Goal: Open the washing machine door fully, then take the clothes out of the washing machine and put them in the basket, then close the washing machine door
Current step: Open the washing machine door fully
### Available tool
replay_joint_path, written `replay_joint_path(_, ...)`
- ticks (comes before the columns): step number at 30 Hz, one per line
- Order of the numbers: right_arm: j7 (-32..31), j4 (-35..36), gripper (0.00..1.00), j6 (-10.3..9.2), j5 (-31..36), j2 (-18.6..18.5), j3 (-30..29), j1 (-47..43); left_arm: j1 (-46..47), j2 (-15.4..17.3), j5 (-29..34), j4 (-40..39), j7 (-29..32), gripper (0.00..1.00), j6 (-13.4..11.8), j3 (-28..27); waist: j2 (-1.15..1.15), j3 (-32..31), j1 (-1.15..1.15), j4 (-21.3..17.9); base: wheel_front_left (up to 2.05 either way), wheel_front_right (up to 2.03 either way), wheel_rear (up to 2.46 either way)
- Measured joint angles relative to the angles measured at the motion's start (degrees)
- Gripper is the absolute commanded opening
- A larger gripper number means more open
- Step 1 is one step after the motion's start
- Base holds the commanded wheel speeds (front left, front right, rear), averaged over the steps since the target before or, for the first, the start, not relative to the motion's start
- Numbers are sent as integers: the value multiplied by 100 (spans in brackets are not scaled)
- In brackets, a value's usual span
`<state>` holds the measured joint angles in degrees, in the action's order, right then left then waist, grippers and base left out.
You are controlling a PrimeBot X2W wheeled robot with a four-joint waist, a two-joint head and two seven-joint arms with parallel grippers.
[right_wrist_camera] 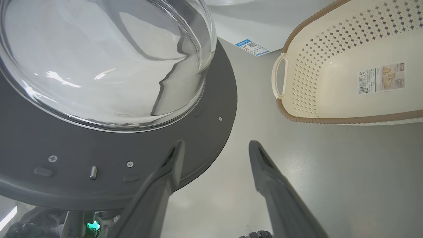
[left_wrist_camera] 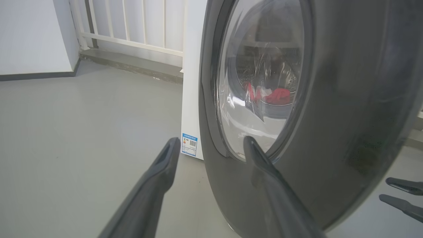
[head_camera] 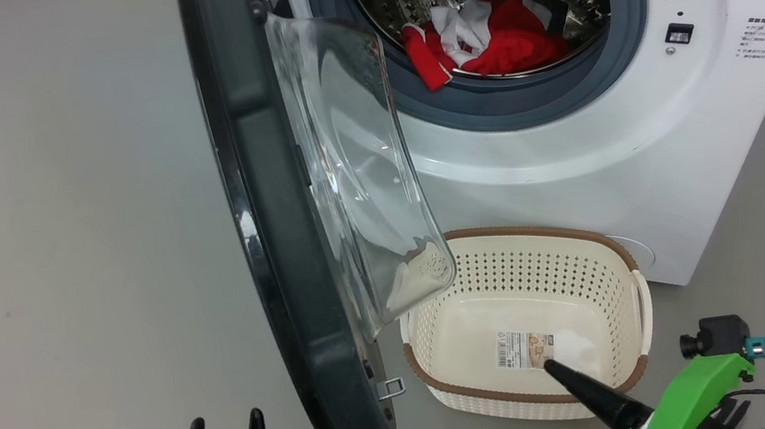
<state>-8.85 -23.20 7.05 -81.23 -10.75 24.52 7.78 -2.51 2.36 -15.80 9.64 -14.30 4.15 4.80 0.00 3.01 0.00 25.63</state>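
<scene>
The washing machine [head_camera: 575, 159] stands with its door [head_camera: 275, 224] swung out to the left, edge-on to me, the glass bowl [head_camera: 360, 172] bulging right. Red and white clothes [head_camera: 501, 39] lie in the steel drum, also seen through the door window [left_wrist_camera: 277, 96]. On the floor before the washer sits the basket [head_camera: 532, 228], holding only its sticker. My left gripper [head_camera: 226, 421] is open, left of the door's outer face [left_wrist_camera: 347, 115]. My right gripper [right_wrist_camera: 216, 142] is open at the basket's near right side; one finger [head_camera: 592, 397] lies over the basket's near rim.
Grey floor spreads to the left of the door. A white railing [left_wrist_camera: 132, 26] and a wall stand behind the washer's side with its blue label [left_wrist_camera: 189, 144]. A small black camera [head_camera: 714, 336] with cables lies at the lower right.
</scene>
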Motion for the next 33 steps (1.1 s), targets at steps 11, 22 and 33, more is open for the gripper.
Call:
replay_joint_path(11,1887,-393,100,0,826,-547,993,91,0,0,0,2,0,100,-1,-29,0,-10,0,-33,0,0,0)
replay_joint_path(22,2306,-676,100,0,1694,-692,1053,381,0,0,0,11,0,100,-1,-48,0,-11,0,-64,0,0,0)
replay_joint_path(33,2306,-454,100,1,3835,-407,-15,11,0,1,1,21,0,100,-1,-53,0,-40,0,-62,0,0,0)
